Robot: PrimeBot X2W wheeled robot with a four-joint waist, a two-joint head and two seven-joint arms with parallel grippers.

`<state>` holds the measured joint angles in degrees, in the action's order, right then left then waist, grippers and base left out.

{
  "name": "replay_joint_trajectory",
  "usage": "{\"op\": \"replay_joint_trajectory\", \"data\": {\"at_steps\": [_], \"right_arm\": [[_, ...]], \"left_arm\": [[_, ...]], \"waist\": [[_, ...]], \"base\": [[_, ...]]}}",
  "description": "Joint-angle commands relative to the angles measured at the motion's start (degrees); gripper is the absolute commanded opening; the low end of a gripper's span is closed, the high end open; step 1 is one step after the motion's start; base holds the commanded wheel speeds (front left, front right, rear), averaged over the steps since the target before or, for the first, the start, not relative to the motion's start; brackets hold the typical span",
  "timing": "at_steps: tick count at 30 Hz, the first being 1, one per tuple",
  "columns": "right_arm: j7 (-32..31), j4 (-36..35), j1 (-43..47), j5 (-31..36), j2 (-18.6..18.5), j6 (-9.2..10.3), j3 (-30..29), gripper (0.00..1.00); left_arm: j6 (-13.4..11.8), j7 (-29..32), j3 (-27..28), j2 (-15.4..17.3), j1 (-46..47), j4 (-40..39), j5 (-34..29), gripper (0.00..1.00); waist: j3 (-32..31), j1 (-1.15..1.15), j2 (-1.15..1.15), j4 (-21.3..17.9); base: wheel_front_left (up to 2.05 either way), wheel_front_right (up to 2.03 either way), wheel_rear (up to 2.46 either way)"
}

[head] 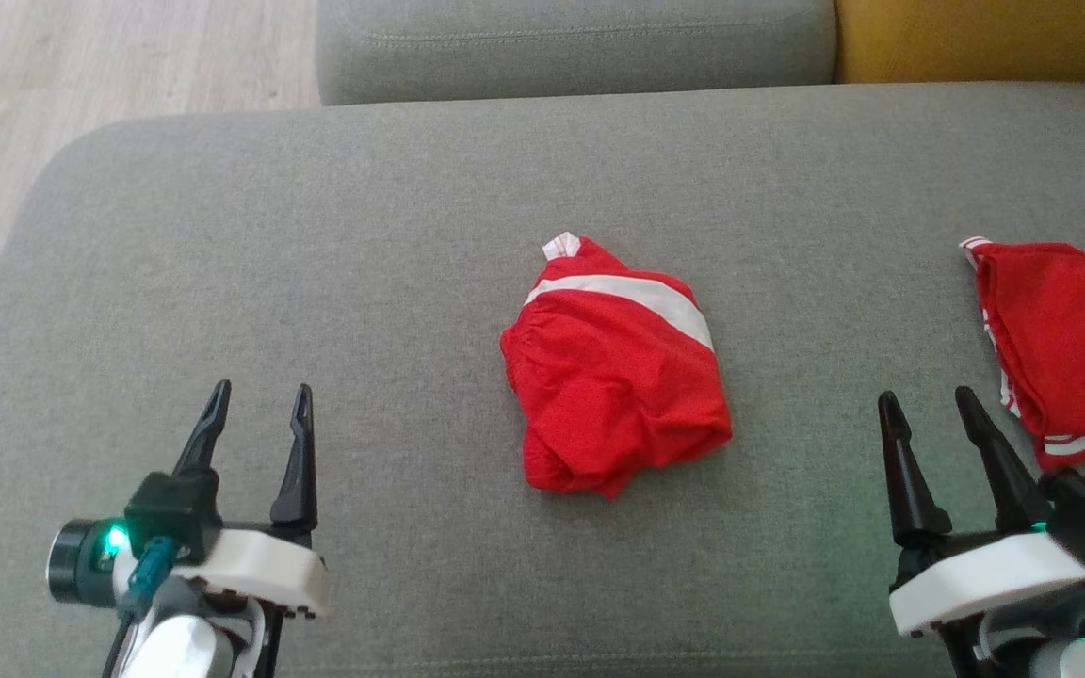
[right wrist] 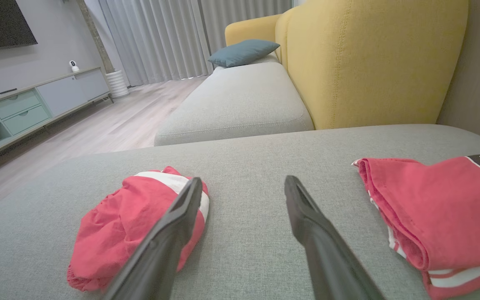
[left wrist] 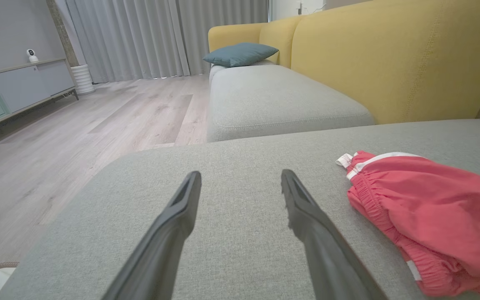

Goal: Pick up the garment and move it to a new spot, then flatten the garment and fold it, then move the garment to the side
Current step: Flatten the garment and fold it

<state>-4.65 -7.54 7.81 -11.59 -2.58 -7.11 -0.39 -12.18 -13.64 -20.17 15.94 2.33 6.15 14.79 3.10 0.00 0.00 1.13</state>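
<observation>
A crumpled red garment (head: 613,367) with a white band and an elastic waist lies bunched in the middle of the grey sofa cushion (head: 364,264). The left wrist view has the garment (left wrist: 427,212) at the right; in the right wrist view the garment (right wrist: 119,229) lies at the left, partly behind a finger. My left gripper (head: 260,407) hovers open at the lower left, well clear of the cloth, nothing between its fingers. My right gripper (head: 927,407) stands open at the lower right, also empty.
A second red garment (head: 1065,339) with white stripes and dark lettering lies folded at the cushion's right edge, close to my right gripper. A further grey seat (head: 575,42) and yellow backrest (head: 990,38) lie behind. Wooden floor (head: 81,66) drops off to the left.
</observation>
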Motion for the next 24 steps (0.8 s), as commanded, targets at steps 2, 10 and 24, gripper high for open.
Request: {"op": "replay_joint_trajectory", "data": {"at_steps": [2,10,24], "right_arm": [[-0.32,-2.3,-1.65,0.21,-0.3,-0.37,1.23,1.0],[-0.44,-2.71,-2.72,0.3,-0.3,-0.37,1.35,1.0],[0.14,-2.24,-5.76,-0.26,-0.3,-0.37,2.48,1.0]], "left_arm": [[-0.49,-0.01,1.77,1.21,1.98,-1.84,-0.07,1.0],[1.2,1.94,-0.98,0.88,6.96,-1.54,-1.4,1.0],[13.57,18.84,-9.88,-7.66,28.84,17.09,2.77,1.0]], "waist": [[0.25,0.0,0.0,-0.07],[2.26,0.0,0.0,-0.78],[7.47,0.0,0.0,-7.36]], "base": [[0.0,0.0,0.0],[0.0,0.0,0.0],[0.0,0.0,0.0]]}}
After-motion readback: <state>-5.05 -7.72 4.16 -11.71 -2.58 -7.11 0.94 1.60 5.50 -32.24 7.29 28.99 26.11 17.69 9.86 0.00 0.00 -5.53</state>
